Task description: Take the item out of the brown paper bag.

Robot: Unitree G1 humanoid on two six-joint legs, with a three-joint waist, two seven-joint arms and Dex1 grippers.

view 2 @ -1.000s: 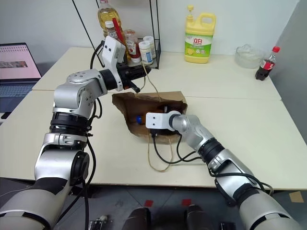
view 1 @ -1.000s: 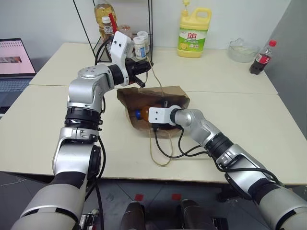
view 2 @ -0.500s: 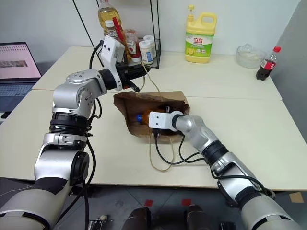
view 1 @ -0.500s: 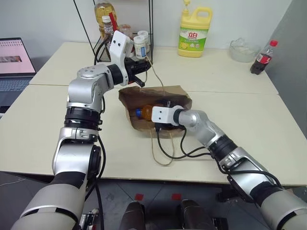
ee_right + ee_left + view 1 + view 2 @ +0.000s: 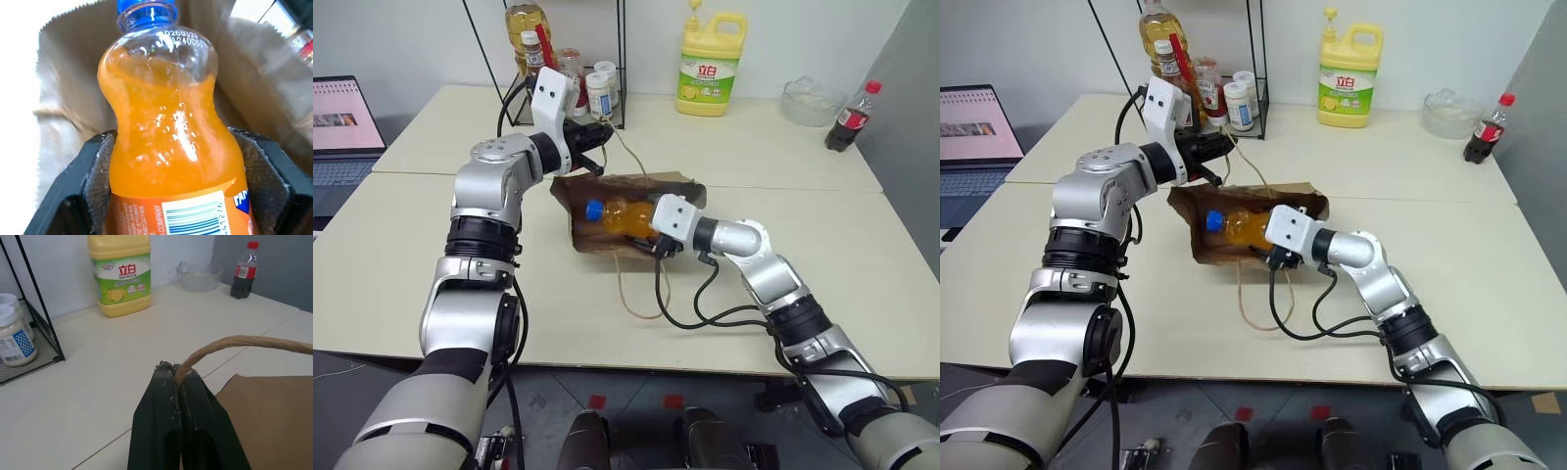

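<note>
**Orange bottle gripped, partly out of the bag**

The right gripper (image 5: 171, 196) clamps the item (image 5: 625, 213), its two black fingers (image 5: 80, 181) pressed against either side of the orange-filled body just below the shoulder. The blue cap points away from the gripper, within the mouth of the brown paper bag (image 5: 597, 240), which lies on the table (image 5: 411, 245) under and around the bottle. Beyond the bag, the left gripper (image 5: 176, 369) is clenched on a tan string handle (image 5: 244, 341), holding it up above the bag's far edge. Farther off stand a yellow detergent jug (image 5: 710, 61) and a cola bottle (image 5: 850, 113).
</note>
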